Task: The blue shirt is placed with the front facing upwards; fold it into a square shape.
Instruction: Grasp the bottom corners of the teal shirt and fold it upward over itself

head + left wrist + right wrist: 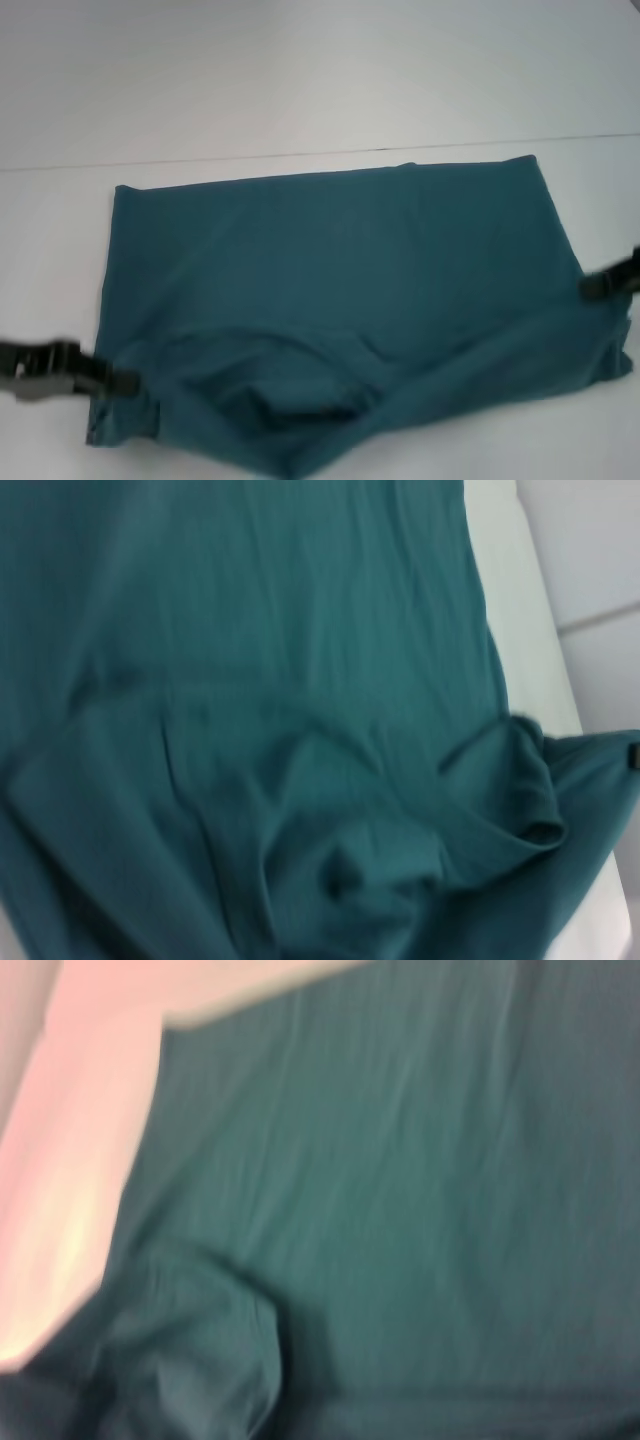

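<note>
I judge the blue shirt [350, 290], spread on the white table [300, 70] between my left gripper [128, 380] and right gripper [590, 288], limp and light, best pinched at those side edges, and both claws are nearly shut.

A plain white table [300, 80], crossed by one thin dark seam, evenly lit.

One blue shirt [340, 290] on one white table [300, 80]; two grippers, left [118, 381] and right [598, 286], apparently.
</note>
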Controlling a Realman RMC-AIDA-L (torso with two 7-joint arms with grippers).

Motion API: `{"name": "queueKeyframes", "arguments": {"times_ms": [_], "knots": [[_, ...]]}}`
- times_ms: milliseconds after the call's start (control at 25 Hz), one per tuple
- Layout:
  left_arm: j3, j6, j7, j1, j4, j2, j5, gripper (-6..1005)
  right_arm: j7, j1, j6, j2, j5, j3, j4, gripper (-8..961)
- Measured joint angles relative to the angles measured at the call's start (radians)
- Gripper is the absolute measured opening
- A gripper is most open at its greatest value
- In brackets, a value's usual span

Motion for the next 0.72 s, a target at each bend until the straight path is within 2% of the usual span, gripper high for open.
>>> {"name": "queueKeyframes", "arguments": {"times_ms": [120, 280, 560, 720], "knots": [[-0.004, -0.075, -0.052, -0.049, -0.039, 0.021, 0.001, 26, 0.019, 0.006, 0.069, -0.003, 0.008, 0.03, 0.001, 47], [-0.002, -0.158, -0.098, -0.099, -0.083, 0.038, 0.001, 27, 0.048, 0.008, 0.143, 0.001, 0.009, 0.038, 0.004, 46], [0.011, -0.285, -0.166, -0.161, -0.104, 0.036, -0.001, 27, 0.092, 0.033, 0.265, 0.018, 0.021, 0.038, 0.013, 47], [0.046, -0.381, -0.2, -0.181, -0.119, 0.038, 0.002, 27, 0.109, 0.055, 0.346, 0.028, 0.021, 0.029, 0.013, 47]]}}
